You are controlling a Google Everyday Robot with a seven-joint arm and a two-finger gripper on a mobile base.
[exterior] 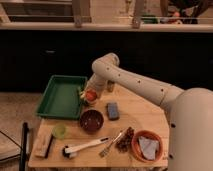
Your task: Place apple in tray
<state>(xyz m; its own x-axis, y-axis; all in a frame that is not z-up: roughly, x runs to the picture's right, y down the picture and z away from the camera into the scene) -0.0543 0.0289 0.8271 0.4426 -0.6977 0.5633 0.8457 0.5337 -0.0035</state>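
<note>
One hand [87, 96] tight around the apple [91, 95] at the right rim of the tray [61, 96], fingertips mostly hidden.

Single arm reaches in from the right, elbow high over the wooden table [150, 117]. Gripper [87, 95] sits at the right rim of the green tray [56, 95], clamped on the apple [91, 96]. Apple is just beside the tray's right edge; can't tell if it's over the rim or still outside. Tray is on the table's back-left corner. Dark maroon bowl [92, 121] is right in front of the apple, blue-grey block [113, 110] beside the bowl. Light-green cup [59, 131] front-left, wooden block [44, 145] at the left edge. White-handled brush [86, 147] and fork [113, 144] along the front. Orange-red dish [136, 150] with grey cloth [148, 147] front-right.
</note>
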